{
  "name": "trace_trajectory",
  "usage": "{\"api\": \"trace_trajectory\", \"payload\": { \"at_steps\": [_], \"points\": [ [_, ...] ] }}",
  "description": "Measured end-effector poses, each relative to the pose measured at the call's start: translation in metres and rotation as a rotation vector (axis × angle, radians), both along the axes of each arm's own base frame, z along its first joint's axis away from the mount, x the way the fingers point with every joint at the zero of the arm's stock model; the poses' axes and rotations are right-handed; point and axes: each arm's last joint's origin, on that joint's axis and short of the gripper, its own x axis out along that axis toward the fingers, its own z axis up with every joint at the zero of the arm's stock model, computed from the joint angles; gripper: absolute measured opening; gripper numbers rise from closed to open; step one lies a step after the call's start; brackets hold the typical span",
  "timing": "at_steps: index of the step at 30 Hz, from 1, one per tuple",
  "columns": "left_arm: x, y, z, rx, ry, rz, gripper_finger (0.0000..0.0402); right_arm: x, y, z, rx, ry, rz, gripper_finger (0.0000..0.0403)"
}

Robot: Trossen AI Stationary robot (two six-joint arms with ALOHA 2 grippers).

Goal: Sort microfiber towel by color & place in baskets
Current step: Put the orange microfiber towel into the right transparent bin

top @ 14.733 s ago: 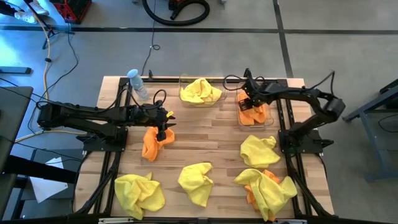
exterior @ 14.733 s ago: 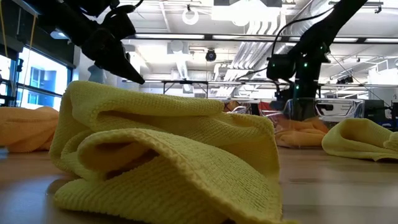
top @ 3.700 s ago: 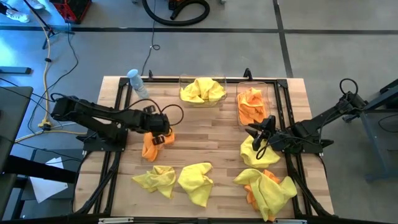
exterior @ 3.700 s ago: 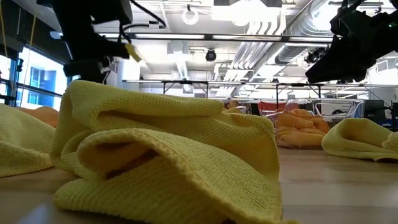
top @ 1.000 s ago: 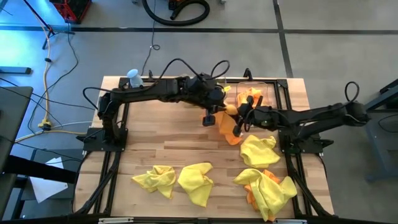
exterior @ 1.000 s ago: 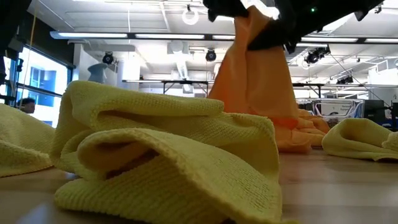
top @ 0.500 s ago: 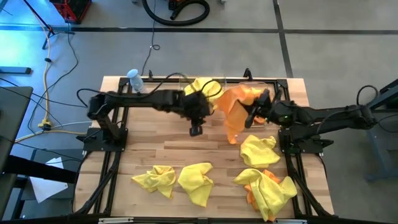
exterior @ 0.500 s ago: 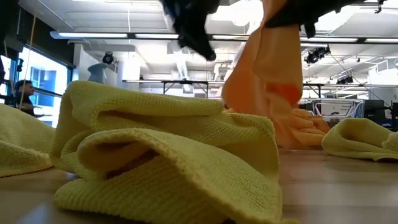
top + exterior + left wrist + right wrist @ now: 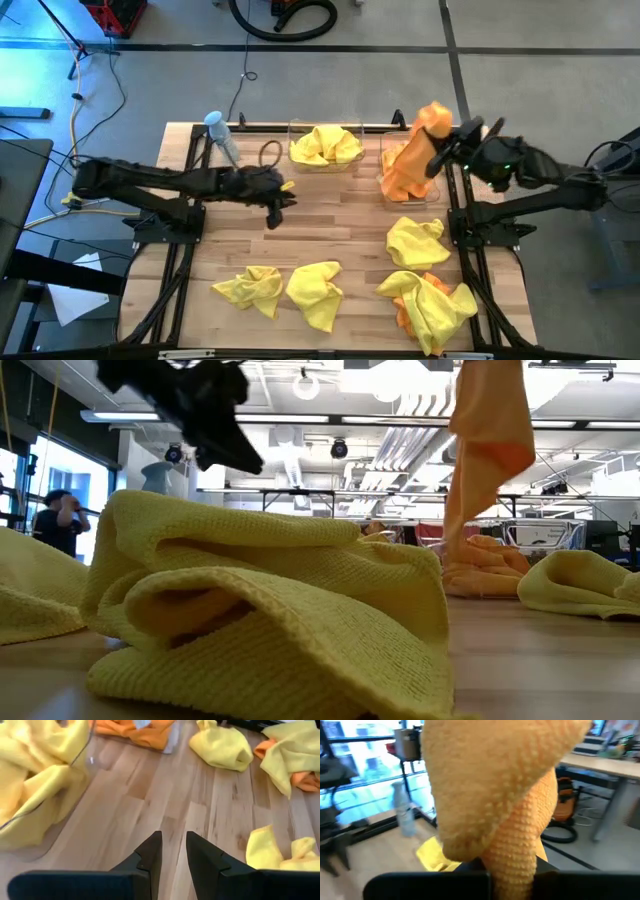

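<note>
Table [image 9: 340,225] – orange towel [image 9: 415,150] now over basket [image 9: 385,190].

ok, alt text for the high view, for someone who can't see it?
The right gripper holds an orange towel hanging over the right basket. The left gripper is empty over bare table; the left basket holds yellow towels, and more towels lie at the front.

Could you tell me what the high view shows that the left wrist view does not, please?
Only the high view shows the right gripper shut on an orange towel hanging above the right basket, and the bottle. Only the left wrist view shows the left gripper with its jaws slightly apart, holding nothing above bare wood. Both show the left basket of yellow towels and loose yellow towels on the table.
</note>
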Motion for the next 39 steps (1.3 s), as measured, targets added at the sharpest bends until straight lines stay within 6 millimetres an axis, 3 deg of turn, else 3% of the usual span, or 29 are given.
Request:
{"api": "trace_trajectory", "payload": {
  "at_steps": [6,11,20,28,33,39],
  "points": [
    [-0.029,-0.001,-0.003,0.011,-0.051,0.063,0.0074,-0.016,-0.002,0.026,-0.049,0.016,-0.101,0.0000],
    [-0.040,-0.001,-0.003,0.019,-0.077,0.084,0.0074,-0.018,-0.003,0.024,-0.041,0.036,-0.128,0.0000],
    [-0.041,-0.001,-0.002,0.028,-0.082,0.079,0.0074,0.007,-0.008,-0.027,0.065,0.187,-0.189,0.0000],
    [-0.041,0.000,-0.002,0.040,-0.081,0.097,0.0074,0.034,-0.029,-0.075,0.169,0.236,-0.206,0.0000],
    [-0.041,0.000,-0.002,0.044,-0.079,0.095,0.0074,0.030,-0.048,-0.100,0.243,0.231,-0.230,0.0000],
    [-0.041,0.001,-0.002,0.068,-0.074,0.085,0.0074,0.028,-0.071,-0.137,0.516,0.226,-0.168,0.0000]
  ]
}}
